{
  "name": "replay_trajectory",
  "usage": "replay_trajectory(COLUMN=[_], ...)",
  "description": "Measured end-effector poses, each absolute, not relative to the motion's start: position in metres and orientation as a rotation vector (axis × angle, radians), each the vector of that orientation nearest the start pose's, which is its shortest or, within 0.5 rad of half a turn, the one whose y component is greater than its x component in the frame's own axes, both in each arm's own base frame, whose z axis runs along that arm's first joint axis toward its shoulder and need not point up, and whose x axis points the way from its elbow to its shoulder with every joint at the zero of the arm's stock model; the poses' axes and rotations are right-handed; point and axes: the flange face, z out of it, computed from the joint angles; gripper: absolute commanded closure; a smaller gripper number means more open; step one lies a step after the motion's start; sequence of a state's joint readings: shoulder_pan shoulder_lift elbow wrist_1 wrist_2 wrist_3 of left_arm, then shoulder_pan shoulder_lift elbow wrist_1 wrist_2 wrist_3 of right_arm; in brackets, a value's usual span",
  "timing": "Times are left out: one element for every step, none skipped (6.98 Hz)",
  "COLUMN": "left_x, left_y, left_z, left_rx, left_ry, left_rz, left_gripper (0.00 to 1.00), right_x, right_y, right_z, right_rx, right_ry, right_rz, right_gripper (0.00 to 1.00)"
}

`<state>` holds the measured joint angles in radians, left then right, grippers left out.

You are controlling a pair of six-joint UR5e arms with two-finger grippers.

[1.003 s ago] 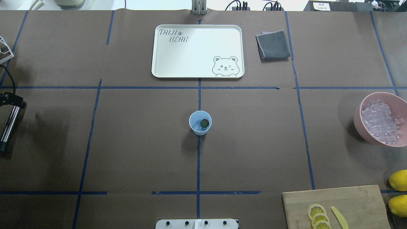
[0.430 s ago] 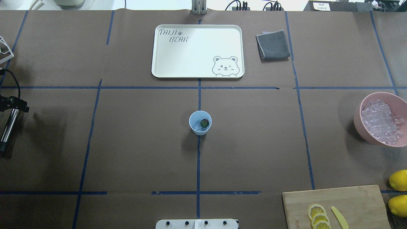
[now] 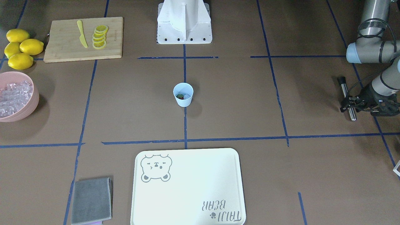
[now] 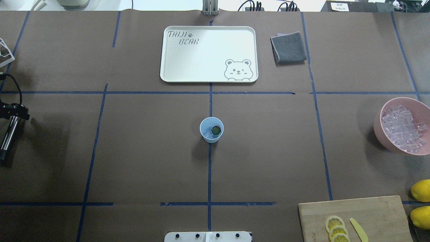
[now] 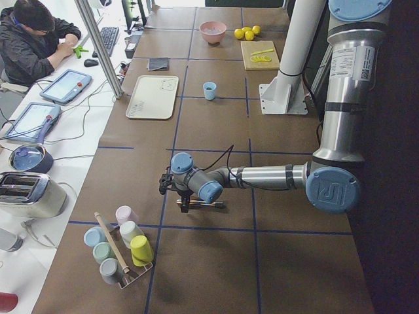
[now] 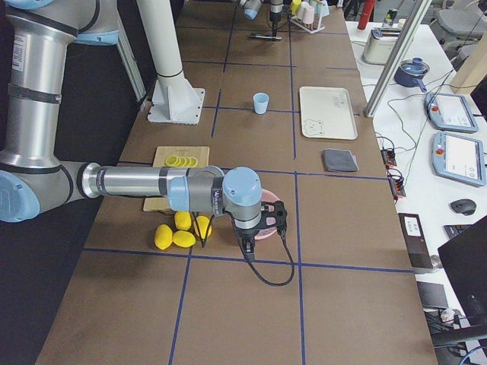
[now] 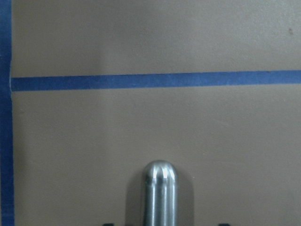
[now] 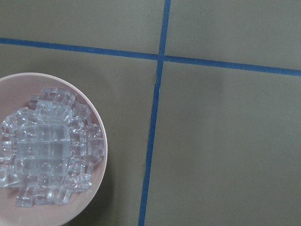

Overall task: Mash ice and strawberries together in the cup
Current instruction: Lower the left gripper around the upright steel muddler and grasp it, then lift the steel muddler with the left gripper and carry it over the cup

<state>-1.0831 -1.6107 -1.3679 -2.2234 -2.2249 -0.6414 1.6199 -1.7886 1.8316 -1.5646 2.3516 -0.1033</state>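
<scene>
The light blue cup [image 4: 211, 130] stands at the table's middle; it also shows in the front view [image 3: 183, 94]. Inside it lie a small dark green thing [image 4: 216, 130] and a few ice pieces [image 4: 207, 134]. More ice [image 8: 47, 150] fills the pink bowl [image 4: 379, 129] at the right edge. My left gripper [image 4: 13, 113] is at the far left edge, open, its fingers on either side of a metal rod [image 3: 347, 97] lying on the table; the rod's rounded tip shows in the left wrist view [image 7: 160, 188]. My right gripper [image 6: 259, 226] hangs over the pink bowl; it is open.
A white bear tray [image 4: 209, 53] and a grey cloth [image 4: 288, 47] lie at the far side. A cutting board [image 4: 356, 215] with lemon slices and a yellow knife sits near right, with lemons [image 4: 420, 190] beside it. A rack of cups [image 5: 121, 252] stands at the left end.
My left gripper has shifted a little toward the robot's side along the rod. The rod's lower end, the cup and the bowl have not moved.
</scene>
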Motion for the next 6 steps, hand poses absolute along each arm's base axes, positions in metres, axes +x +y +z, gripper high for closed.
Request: replay_trajectory(left_x=[0.184,0.184,0.184,0.184,0.184,0.185], left_y=[-0.502,-0.502,-0.502,-0.504,-0.506,-0.507], left_z=[0.673,0.671,0.666,0.65,0.622,0.584], left_rx=[0.062,0.069,0.08,0.108,0.171,0.292], left_ry=[0.796,0.8,0.806,0.821,0.852,0.909], left_rz=[0.017,0.02,0.025,0.034,0.062,0.127], left_gripper=[1.0,1.0,1.0,1.0,1.0,0.97], right_x=[0.083,0.083,0.083,0.083,0.083,0.083], right_y=[-0.399,-0.399,-0.399,-0.399,-0.4,-0.4], right_z=[0.626,0.626,0.626,0.626,0.626,0.626], right_rx=[0.106,0.106,0.106,0.107,0.107,0.107], right_ry=[-0.775,-0.775,-0.776,-0.776,-0.776,-0.777], right_rz=[-0.07,-0.07,-0.07,-0.07,-0.071,-0.071], right_gripper=[0.01,0.01,0.01,0.01,0.01,0.01])
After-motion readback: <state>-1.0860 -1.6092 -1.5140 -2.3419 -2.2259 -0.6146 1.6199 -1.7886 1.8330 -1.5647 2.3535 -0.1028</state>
